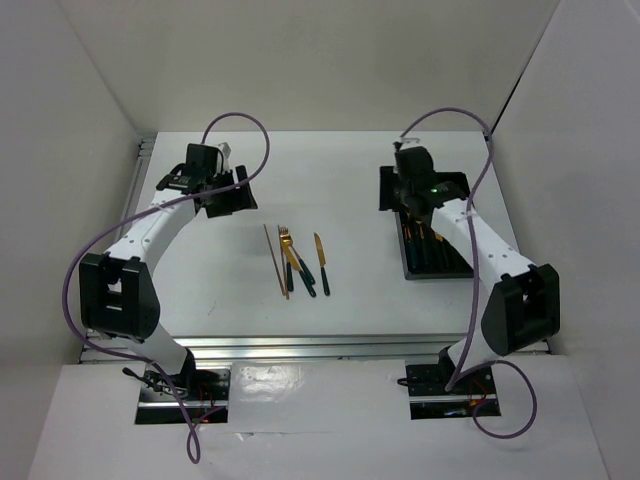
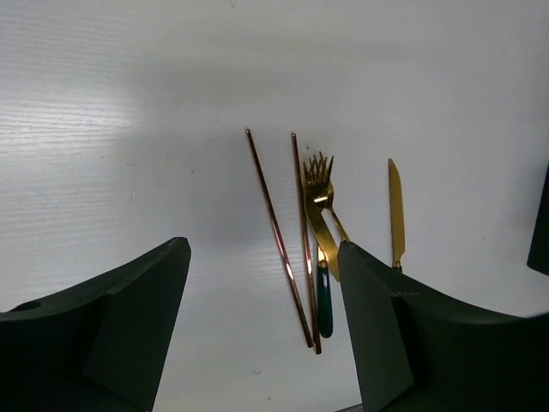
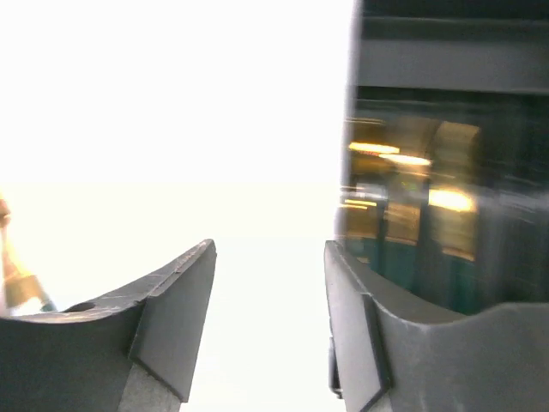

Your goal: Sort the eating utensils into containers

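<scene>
Two brown chopsticks [image 1: 276,260], gold forks with teal handles [image 1: 291,256] and a gold knife [image 1: 320,262] lie loose on the white table at mid-table. In the left wrist view the chopsticks [image 2: 279,240], overlapping forks [image 2: 319,193] and the knife [image 2: 395,210] lie ahead of my left gripper [image 2: 264,330], which is open and empty above the table. My left gripper [image 1: 226,194] hovers left of and behind the pile. The black divided tray [image 1: 440,262] sits at the right and holds several gold and teal utensils [image 3: 412,215], blurred. My right gripper [image 3: 270,318] is open and empty at the tray's left edge [image 1: 406,192].
White walls close in the table on the left, back and right. An aluminium rail [image 1: 300,345] runs along the near table edge. Purple cables [image 1: 240,120] loop over both arms. The tray's dark edge [image 2: 540,223] shows at the far right of the left wrist view.
</scene>
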Action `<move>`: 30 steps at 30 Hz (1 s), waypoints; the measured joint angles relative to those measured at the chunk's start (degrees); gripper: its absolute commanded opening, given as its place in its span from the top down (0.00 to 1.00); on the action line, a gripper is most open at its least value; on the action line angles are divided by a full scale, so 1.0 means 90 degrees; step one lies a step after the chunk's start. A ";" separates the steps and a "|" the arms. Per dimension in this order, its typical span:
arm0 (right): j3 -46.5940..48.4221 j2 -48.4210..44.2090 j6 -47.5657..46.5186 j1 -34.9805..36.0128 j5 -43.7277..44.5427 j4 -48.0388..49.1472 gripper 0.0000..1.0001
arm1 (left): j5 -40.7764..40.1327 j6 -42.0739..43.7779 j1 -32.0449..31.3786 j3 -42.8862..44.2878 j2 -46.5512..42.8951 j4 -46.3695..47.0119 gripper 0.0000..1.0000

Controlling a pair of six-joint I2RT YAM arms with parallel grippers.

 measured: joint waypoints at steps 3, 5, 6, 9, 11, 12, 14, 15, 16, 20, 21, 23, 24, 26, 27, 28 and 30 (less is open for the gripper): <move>0.0002 0.0248 0.0359 0.0656 -0.0430 0.0202 0.47 | 0.0214 0.0119 0.0000 0.0219 0.0109 -0.0090 0.16; 0.0005 0.0617 0.0590 0.1020 -0.0588 0.0199 0.47 | 0.0301 0.0131 0.0000 0.0342 0.0197 -0.0129 0.16; 0.0005 0.0831 0.0678 0.1197 -0.0629 0.0182 0.49 | 0.0328 0.0136 0.0000 0.0369 0.0223 -0.0129 0.16; 0.0002 0.1399 0.0950 0.1717 -0.0622 0.0049 0.53 | 0.0391 0.0143 0.0000 0.0369 0.0243 -0.0136 0.16; 0.0000 0.1591 0.1156 0.2047 -0.0573 -0.0126 0.53 | 0.0403 0.0143 0.0000 0.0340 0.0243 -0.0109 0.16; 0.0000 0.1639 0.1260 0.2220 -0.0539 -0.0197 0.53 | 0.0408 0.0143 0.0000 0.0323 0.0243 -0.0097 0.16; 0.0000 0.1654 0.1416 0.2489 -0.0486 -0.0304 0.53 | 0.0410 0.0126 0.0000 0.0294 0.0243 -0.0085 0.16; 0.0000 0.1651 0.1498 0.2620 -0.0474 -0.0325 0.53 | 0.0408 0.0126 0.0000 0.0289 0.0243 -0.0078 0.16; 0.0000 0.1651 0.1574 0.2730 -0.0466 -0.0325 0.53 | 0.0398 0.0124 0.0000 0.0289 0.0243 -0.0070 0.16; 0.0000 0.1651 0.1848 0.2985 -0.0459 -0.0374 0.53 | 0.0231 0.0109 0.0000 0.0282 0.0243 -0.0073 0.16; -0.0005 0.1651 0.1921 0.3021 -0.0435 -0.0381 0.53 | 0.0180 0.0100 0.0000 0.0277 0.0243 -0.0070 0.16; -0.0034 0.1651 0.2013 0.3062 -0.0389 -0.0408 0.53 | 0.0112 0.0097 0.0000 0.0270 0.0243 -0.0073 0.16; -0.0056 0.1656 0.2059 0.3075 -0.0367 -0.0413 0.55 | 0.0090 0.0097 0.0000 0.0265 0.0240 -0.0073 0.16; -0.0090 0.1676 0.2125 0.3077 -0.0338 -0.0440 0.55 | 0.0066 0.0095 0.0000 0.0240 0.0240 -0.0070 0.16; -0.0114 0.1690 0.2137 0.3077 -0.0325 -0.0440 0.55 | 0.0053 0.0095 0.0000 0.0226 0.0240 -0.0070 0.16; -0.0138 0.1710 0.2154 0.3077 -0.0321 -0.0440 0.55 | 0.0044 0.0095 0.0000 0.0214 0.0240 -0.0073 0.16; -0.0160 0.1787 0.2178 0.3077 -0.0325 -0.0442 0.56 | 0.0002 0.0095 0.0000 0.0185 0.0240 -0.0073 0.16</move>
